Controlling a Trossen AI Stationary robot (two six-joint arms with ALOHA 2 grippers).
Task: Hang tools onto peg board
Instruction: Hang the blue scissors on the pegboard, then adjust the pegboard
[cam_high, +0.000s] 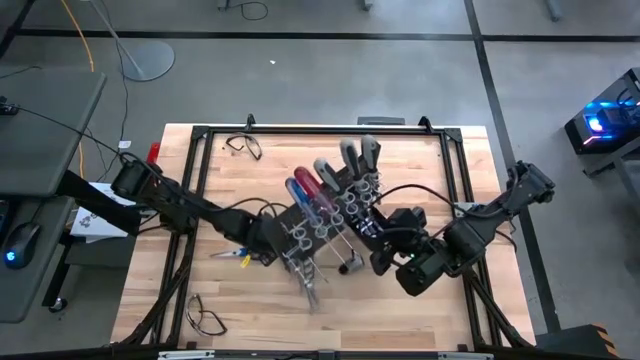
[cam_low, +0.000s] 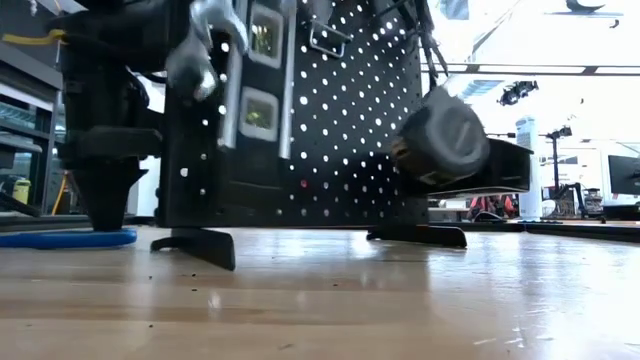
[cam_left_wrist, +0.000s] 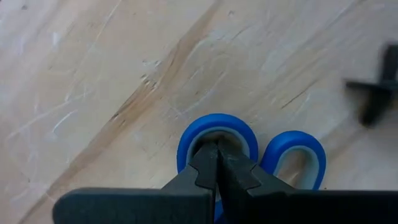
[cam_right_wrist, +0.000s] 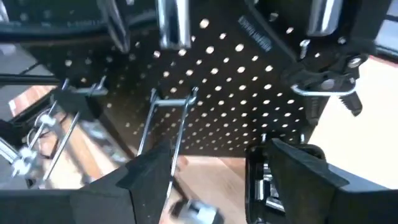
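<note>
one peg board (cam_high: 335, 215), one pair of blue scissors (cam_left_wrist: 249, 149), two safety glasses (cam_high: 205, 318), one red-handled screwdriver, one blue-handled screwdriver

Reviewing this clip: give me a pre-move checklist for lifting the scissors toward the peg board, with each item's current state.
1. Left hand shut on the scissors handle loop: ok.
2. Scissors lying on the table, not yet lifted: ok.
3. Right hand open, holding nothing, facing the peg board: ok.
4. Bare hook available on the board: ok.
5. Peg board standing on its feet: ok.
6. Grip firm enough to lift: cannot tell.
</note>
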